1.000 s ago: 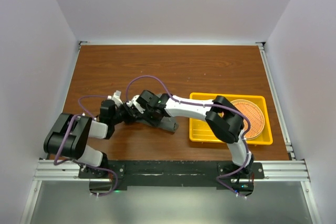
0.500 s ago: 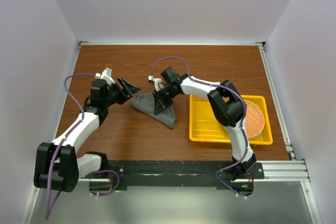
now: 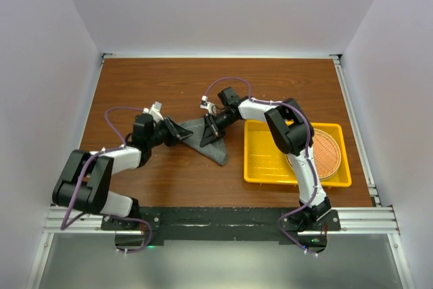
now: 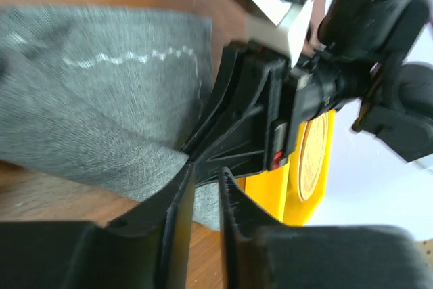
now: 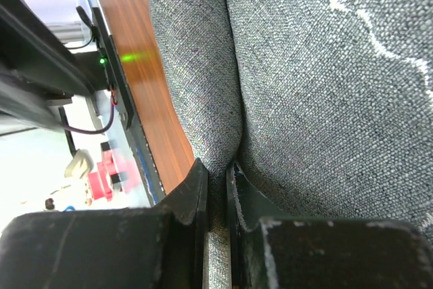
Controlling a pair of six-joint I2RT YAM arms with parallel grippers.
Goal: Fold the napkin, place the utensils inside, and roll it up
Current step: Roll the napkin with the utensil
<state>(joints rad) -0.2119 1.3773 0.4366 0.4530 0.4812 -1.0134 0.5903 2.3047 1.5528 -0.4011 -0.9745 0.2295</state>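
The dark grey napkin [image 3: 211, 147] lies on the table as a folded wedge left of the tray; its pale stitched line shows in the left wrist view [image 4: 101, 99]. My right gripper [image 3: 211, 131] is shut on a fold of the napkin [image 5: 304, 99], with cloth pinched between its jaws [image 5: 215, 167]. My left gripper [image 3: 181, 132] points at the napkin's left corner. Its jaws [image 4: 206, 170] stand a narrow gap apart with only wood and cloth seen through the gap. The utensils are out of view.
A yellow tray [image 3: 260, 167] sits right of the napkin and holds a round woven orange mat [image 3: 321, 153]. The right arm reaches over the tray's upper left corner. White walls close the table at the back and both sides.
The left gripper swung away up-left with jaws wide, then came back to the napkin's left corner with jaws narrowed. The right gripper shifted up-right, still holding the napkin, which spread into a wedge.
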